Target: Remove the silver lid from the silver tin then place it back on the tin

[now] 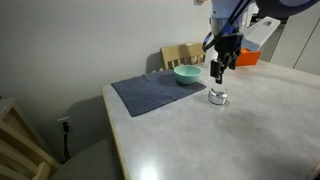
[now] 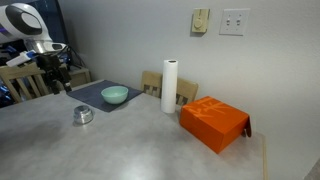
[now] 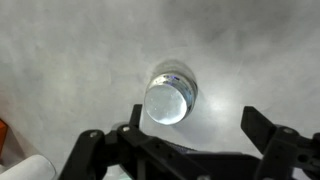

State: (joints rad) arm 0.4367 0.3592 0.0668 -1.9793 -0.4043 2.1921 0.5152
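Note:
The silver tin [image 1: 218, 97] stands on the grey table, also seen in an exterior view [image 2: 82, 114]. In the wrist view the silver lid [image 3: 166, 102] looks like a bright shiny disc sitting on the tin [image 3: 186, 80]; its knob does not show clearly. My gripper [image 1: 219, 68] hangs open and empty some way above the tin, also seen in an exterior view [image 2: 60, 84]. In the wrist view the open fingers [image 3: 195, 125] frame the table just below and to the right of the tin, without touching it.
A teal bowl [image 1: 187, 74] [image 2: 114, 95] sits on a dark grey cloth [image 1: 150, 92] beside the tin. An orange box [image 2: 213, 122] and a paper towel roll [image 2: 170, 85] stand further along the table. A wooden chair [image 1: 182, 55] is behind the table.

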